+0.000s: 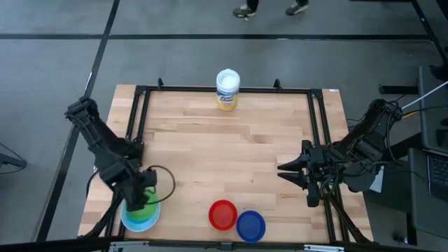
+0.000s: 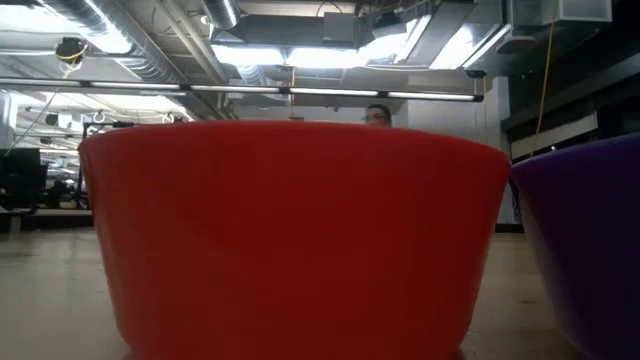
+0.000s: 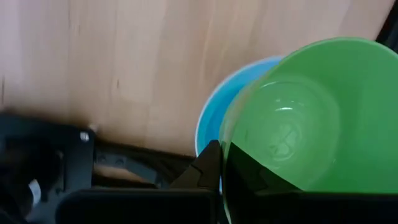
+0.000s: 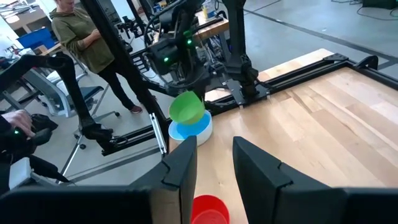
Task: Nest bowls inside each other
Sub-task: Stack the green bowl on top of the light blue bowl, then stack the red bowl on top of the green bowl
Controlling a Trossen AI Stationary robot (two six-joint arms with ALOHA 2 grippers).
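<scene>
My left gripper point(image 1: 145, 194) is at the table's near left corner, shut on the green bowl point(image 4: 186, 107). It holds that bowl just above a teal bowl point(image 4: 186, 130) nested in a white bowl point(image 1: 127, 221). The red bowl point(image 1: 222, 214) and the dark blue bowl point(image 1: 250, 225) stand side by side on their bases at the near edge. In the low view the red bowl point(image 2: 300, 240) fills most of the picture, with the blue bowl point(image 2: 590, 240) to its right. My right gripper point(image 4: 214, 165) waits open at the table's right side, above the table, holding nothing. My left gripper holds the green bowl by its rim point(image 3: 231, 146), one finger point(image 3: 261, 171) inside the bowl and the other point(image 3: 208, 163) outside its wall. The fingers come from above, pointing down. The bowl is lifted clear and tilted, over the teal bowl point(image 3: 210, 118).
A white canister with a yellow label point(image 1: 227, 89) stands at the middle of the far edge. A black metal frame point(image 1: 318, 126) borders the wooden table top point(image 1: 224, 154). People stand in the room beyond the table.
</scene>
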